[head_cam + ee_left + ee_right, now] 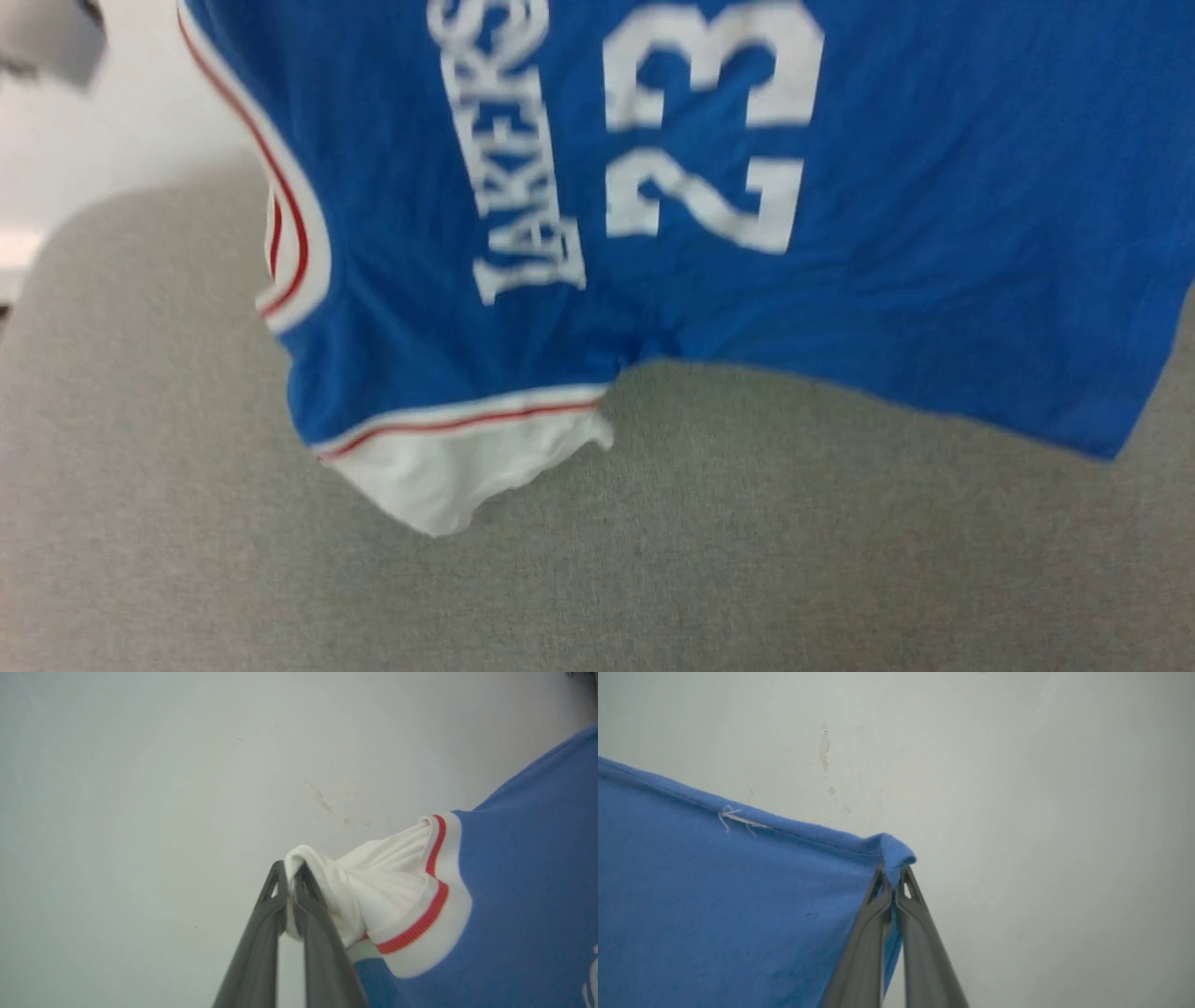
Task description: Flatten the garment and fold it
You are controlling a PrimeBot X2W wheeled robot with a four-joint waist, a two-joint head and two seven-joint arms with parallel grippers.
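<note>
- Plainly, the thin pinches are the risk: the left claw (290, 870) grips only a bunched white sleeve tip, the right claw (891, 877) a curled blue hem corner, and a tug could free either.
- The garment (747, 280) hangs sideways across the upper frame above the grey worktop (747, 560), seemingly clear of it, though blur obscures that.
- Both claws aim at a pale wall (140, 765), held apart.

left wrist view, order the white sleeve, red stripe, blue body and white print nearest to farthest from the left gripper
1. white sleeve: pinched by the left gripper
2. red stripe: right of the sleeve
3. blue body: farther right
4. white print: far right edge
</note>
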